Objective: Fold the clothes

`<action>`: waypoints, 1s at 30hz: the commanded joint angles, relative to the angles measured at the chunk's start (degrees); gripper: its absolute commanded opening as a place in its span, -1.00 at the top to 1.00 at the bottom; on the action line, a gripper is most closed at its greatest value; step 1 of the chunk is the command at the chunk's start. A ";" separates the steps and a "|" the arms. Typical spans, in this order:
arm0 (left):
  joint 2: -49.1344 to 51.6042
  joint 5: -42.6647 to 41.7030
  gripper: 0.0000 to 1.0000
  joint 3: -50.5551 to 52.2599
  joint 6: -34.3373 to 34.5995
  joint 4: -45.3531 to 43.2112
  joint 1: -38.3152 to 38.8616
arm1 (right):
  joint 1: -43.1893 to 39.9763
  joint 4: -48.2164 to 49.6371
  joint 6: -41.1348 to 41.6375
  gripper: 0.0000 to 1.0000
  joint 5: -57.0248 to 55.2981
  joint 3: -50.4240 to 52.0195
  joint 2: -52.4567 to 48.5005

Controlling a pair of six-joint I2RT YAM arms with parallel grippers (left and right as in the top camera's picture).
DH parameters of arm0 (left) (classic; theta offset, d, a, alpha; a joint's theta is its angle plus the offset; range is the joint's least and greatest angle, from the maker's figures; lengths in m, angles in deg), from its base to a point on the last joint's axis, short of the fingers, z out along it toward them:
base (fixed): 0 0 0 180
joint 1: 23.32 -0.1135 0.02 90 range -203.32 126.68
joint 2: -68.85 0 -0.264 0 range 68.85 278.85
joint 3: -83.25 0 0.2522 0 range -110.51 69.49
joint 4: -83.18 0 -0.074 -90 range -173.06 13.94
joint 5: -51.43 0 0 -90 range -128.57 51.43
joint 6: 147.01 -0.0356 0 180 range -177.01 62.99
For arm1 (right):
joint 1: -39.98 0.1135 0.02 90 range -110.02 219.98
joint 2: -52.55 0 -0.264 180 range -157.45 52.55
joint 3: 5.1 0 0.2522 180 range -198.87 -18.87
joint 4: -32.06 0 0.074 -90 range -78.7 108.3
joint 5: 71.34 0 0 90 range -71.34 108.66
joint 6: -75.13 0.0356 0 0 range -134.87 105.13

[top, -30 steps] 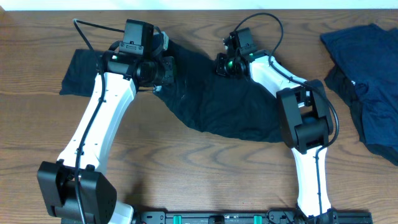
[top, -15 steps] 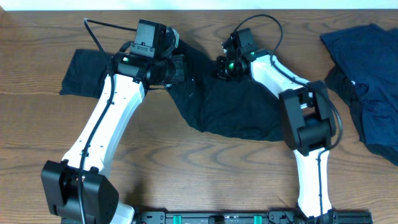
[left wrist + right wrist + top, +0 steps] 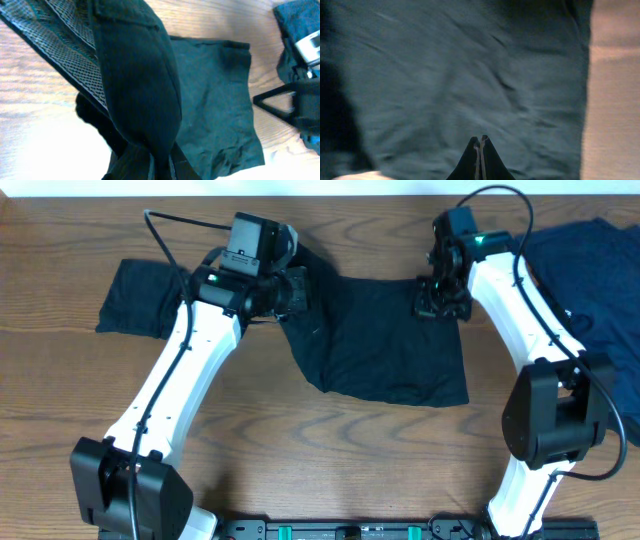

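A large black garment (image 3: 385, 350) lies spread on the table's middle. My left gripper (image 3: 291, 290) is shut on its upper left part and holds that part lifted. In the left wrist view the fabric (image 3: 137, 75) hangs from the jaws (image 3: 161, 167) and shows a mesh lining. My right gripper (image 3: 440, 306) is shut above the garment's upper right corner. In the right wrist view its tips (image 3: 480, 140) are closed above the fabric (image 3: 445, 75). A smaller black piece (image 3: 135, 298) lies at the far left. Navy clothes (image 3: 590, 270) lie at the far right.
The wooden table (image 3: 300, 450) shows in front of the garment. The garment's right edge and bare wood (image 3: 615, 90) show in the right wrist view. The navy pile lies close behind my right arm.
My right gripper has moved right from the garment's middle to its upper right corner, and the garment now lies narrower, its right part folded in. My left gripper has shifted slightly right.
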 commanded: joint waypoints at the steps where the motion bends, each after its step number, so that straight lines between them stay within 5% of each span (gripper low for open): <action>1: -1.55 -0.55 0.88 -1.84 1.14 -1.70 1.66 | 0.13 0.74 -2.45 0.97 -5.20 4.90 -1.66; 17: 0.72 3.52 0.88 -1.81 4.04 -5.79 7.28 | -2.86 11.89 -2.16 0.98 -7.15 20.72 -1.66; 30: 8.28 3.52 0.88 -1.81 6.47 -9.94 12.68 | -2.84 14.73 -2.19 0.97 -6.23 23.32 -1.66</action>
